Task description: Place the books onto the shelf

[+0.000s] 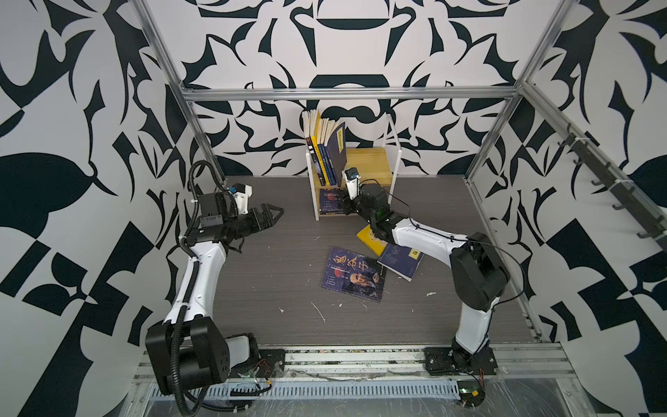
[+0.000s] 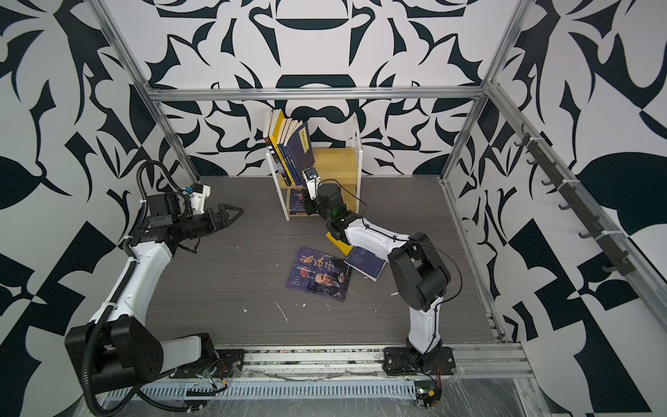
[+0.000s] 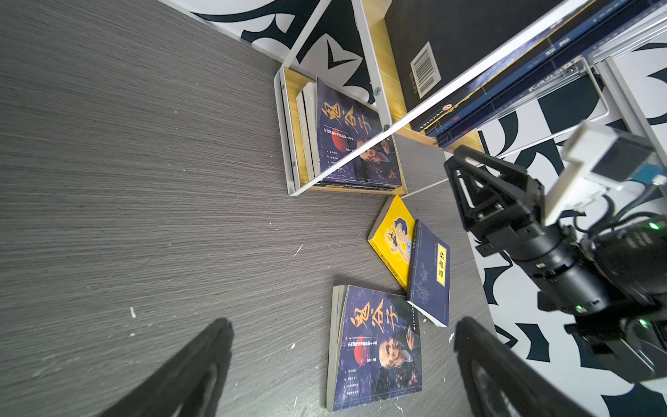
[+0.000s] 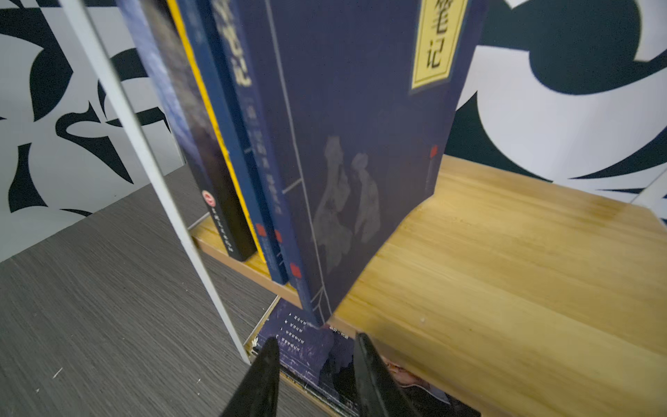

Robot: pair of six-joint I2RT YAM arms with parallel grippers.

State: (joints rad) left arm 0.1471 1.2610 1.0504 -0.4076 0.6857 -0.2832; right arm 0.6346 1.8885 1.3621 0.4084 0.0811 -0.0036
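A dark grey wood-grain tabletop [image 1: 274,274] sits inside black-and-white patterned walls [image 1: 72,144]. The left gripper [image 1: 278,215] hangs wide open and empty at the left. The right gripper [image 4: 315,339], jaws narrowly parted and gripping nothing, is at the shelf [image 1: 368,159] front, over a flat portrait book [image 3: 357,144] on the lower tier. The upright books [image 1: 326,151] lean left on the upper board, whose right half is bare. A second portrait book [image 1: 353,274], a yellow book [image 1: 368,238] and a navy book [image 1: 400,261] lie on the table.
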